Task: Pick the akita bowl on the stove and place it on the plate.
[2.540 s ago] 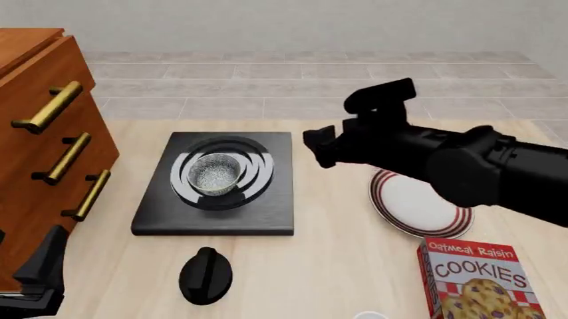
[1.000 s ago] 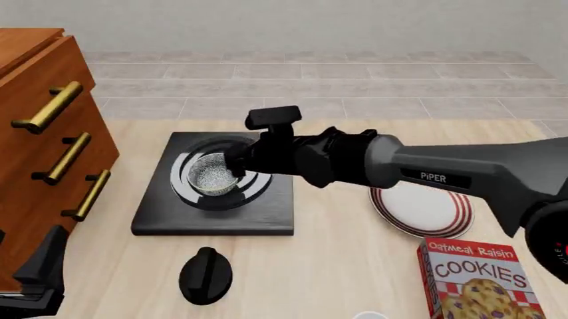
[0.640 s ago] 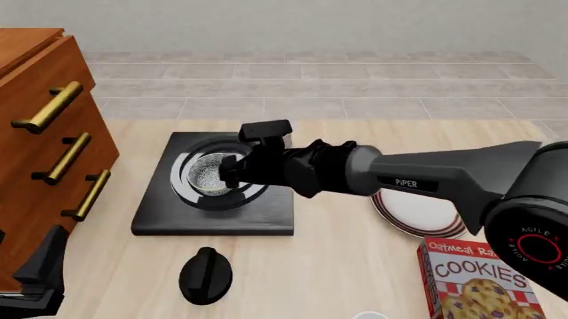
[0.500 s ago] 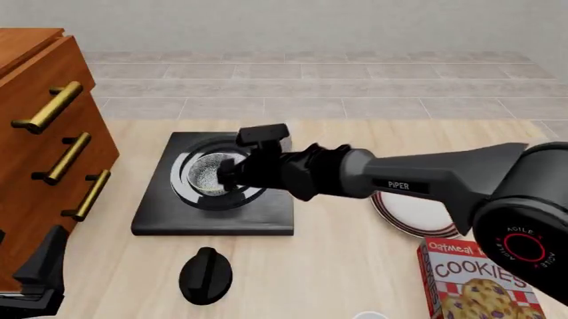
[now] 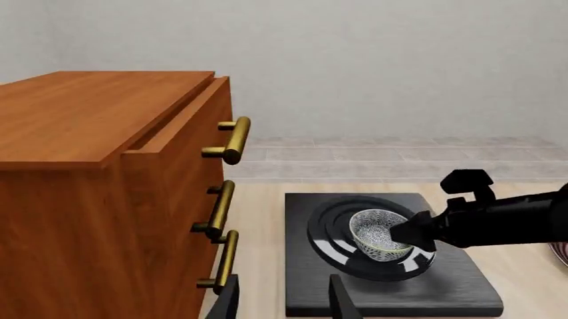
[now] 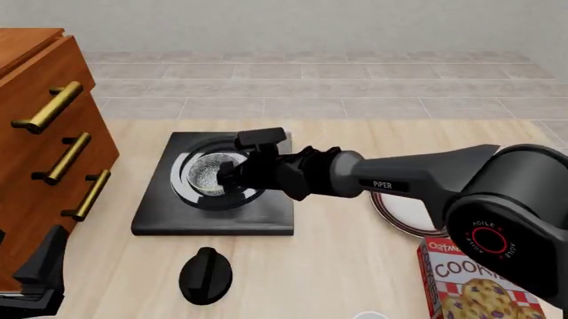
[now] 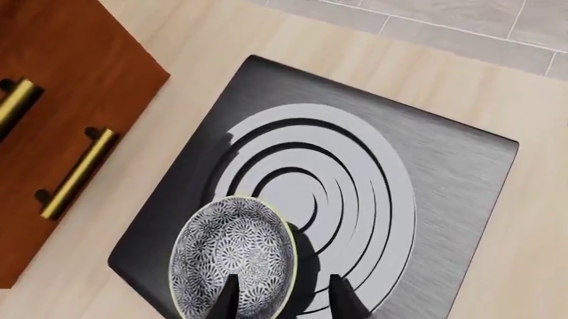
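Observation:
The akita bowl (image 6: 211, 174) (image 5: 377, 232) (image 7: 233, 256), speckled grey-white inside, sits upright on the silver rings of the black stove (image 6: 266, 212) (image 7: 443, 173). My right gripper (image 6: 229, 174) (image 7: 284, 300) is open and down at the bowl's right side. Its fingers straddle the rim, one inside the bowl and one outside. The arm partly hides the red-striped white plate (image 6: 400, 214), which lies to the right of the stove. My left gripper (image 6: 36, 279) (image 5: 284, 302) is open and holds nothing, low at the near left of the table.
A wooden drawer cabinet (image 6: 44, 133) (image 5: 106, 173) with brass handles stands along the left. A black round knob (image 6: 205, 274) lies in front of the stove. A cookies box (image 6: 470, 279) stands at the near right, just in front of the plate.
My right arm swung left from over the plate to the stove and came down onto the bowl's right rim. The left arm has not moved.

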`<state>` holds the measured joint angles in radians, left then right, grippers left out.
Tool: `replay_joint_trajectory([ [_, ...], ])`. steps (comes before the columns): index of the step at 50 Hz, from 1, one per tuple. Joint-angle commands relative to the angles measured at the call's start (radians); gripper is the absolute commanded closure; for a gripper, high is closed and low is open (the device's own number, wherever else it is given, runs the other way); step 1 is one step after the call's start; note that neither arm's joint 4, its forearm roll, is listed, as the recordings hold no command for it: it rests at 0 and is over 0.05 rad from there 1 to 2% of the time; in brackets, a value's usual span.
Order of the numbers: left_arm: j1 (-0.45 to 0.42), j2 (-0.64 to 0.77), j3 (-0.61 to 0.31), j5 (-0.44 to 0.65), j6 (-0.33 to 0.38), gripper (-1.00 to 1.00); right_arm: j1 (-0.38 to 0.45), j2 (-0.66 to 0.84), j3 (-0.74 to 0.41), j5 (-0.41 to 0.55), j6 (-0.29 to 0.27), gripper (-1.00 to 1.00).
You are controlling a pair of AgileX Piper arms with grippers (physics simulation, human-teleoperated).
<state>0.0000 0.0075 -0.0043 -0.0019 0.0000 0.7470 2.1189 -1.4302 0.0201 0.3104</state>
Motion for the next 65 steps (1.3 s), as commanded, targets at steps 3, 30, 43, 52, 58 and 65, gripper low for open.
replay_joint_trajectory([
  [3,0.000,0.000,0.000,0.000,0.000,-1.00,-0.004,0.044,-0.036,0.016,-0.007,-1.00],
  [30,0.000,0.000,0.000,0.000,0.000,-1.00,0.002,0.019,-0.011,-0.011,-0.059,1.00],
  [43,0.000,0.000,0.000,0.000,0.000,-1.00,-0.002,-0.129,0.077,-0.022,-0.077,1.00],
  [52,0.000,0.000,0.000,0.000,0.000,-1.00,-0.026,-0.236,0.144,-0.033,-0.116,1.00],
  [58,0.000,0.000,0.000,0.000,0.000,-1.00,-0.043,-0.294,0.199,-0.046,-0.131,1.00],
  [65,0.000,0.000,0.000,0.000,0.000,-1.00,-0.079,-0.355,0.269,-0.068,-0.145,1.00],
])
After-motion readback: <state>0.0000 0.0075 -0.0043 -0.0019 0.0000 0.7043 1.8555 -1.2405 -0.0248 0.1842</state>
